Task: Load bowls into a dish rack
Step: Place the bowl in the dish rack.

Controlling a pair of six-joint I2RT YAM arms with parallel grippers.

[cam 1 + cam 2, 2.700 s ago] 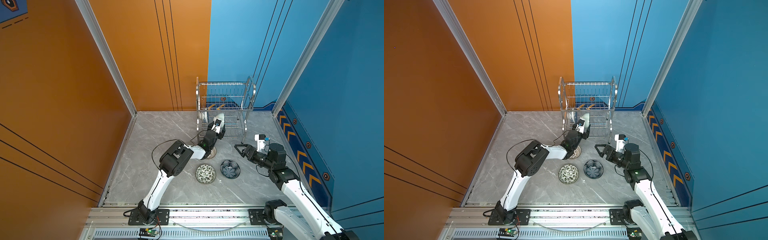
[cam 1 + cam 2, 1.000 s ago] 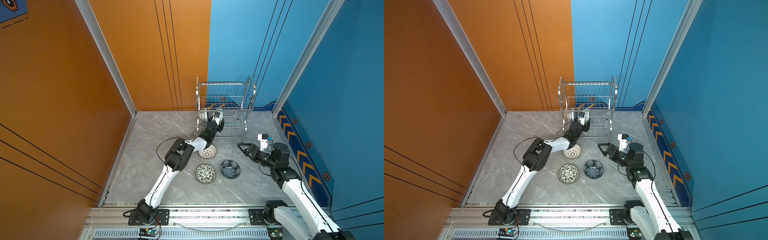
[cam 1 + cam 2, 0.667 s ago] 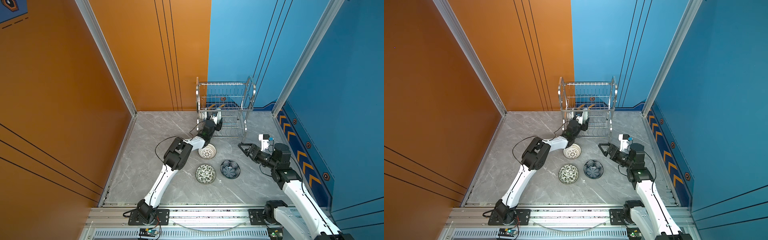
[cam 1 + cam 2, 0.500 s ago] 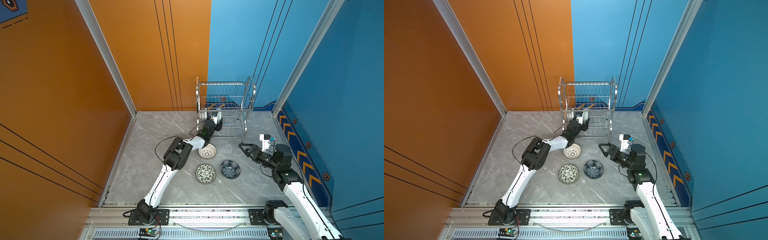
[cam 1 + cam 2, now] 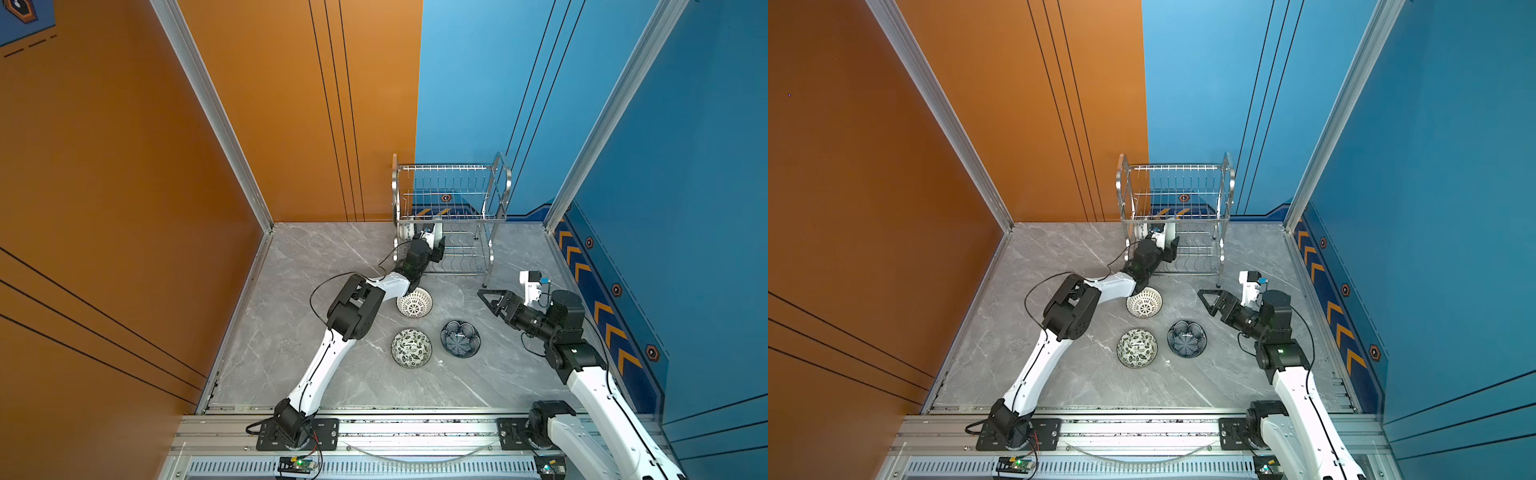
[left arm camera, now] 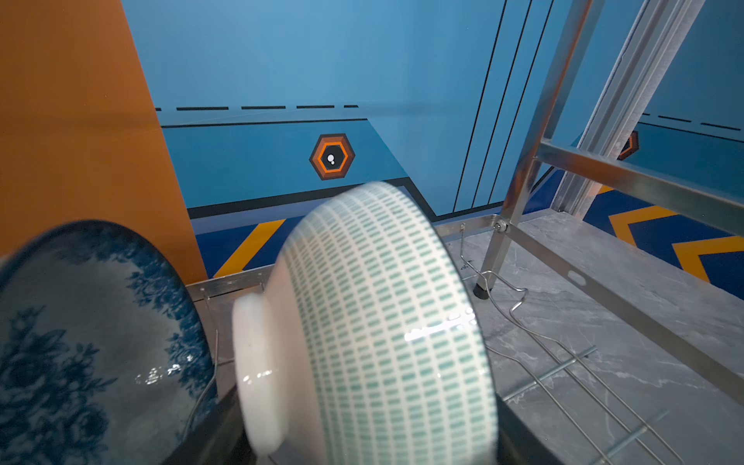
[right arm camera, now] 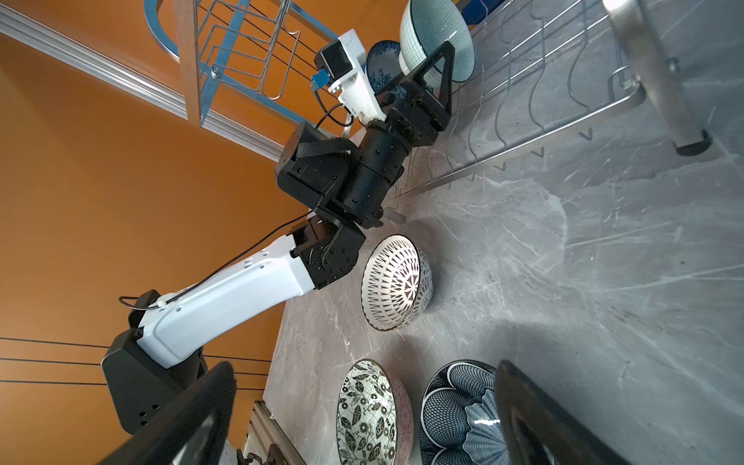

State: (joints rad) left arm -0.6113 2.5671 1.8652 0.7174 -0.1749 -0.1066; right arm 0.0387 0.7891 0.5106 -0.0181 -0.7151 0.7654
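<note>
The dish rack stands at the back of the table. In its lower tier, a blue-floral bowl stands on edge. Right beside it is the mint bowl, also on edge, with my left gripper shut on it. The white lattice bowl, the leaf-patterned bowl and the navy bowl lie on the table in front of the rack. My right gripper hangs open and empty, to the right of these bowls.
The rack's front right leg stands close to my right gripper. Orange and blue walls rise directly behind the rack. My left forearm reaches over the lattice bowl's far edge. The lower tier's wire slots run on to the right of the mint bowl.
My left gripper carried the mint bowl from the rack's front back into its lower tier and has held nearly still for the last second. My right arm drifted slightly right.
</note>
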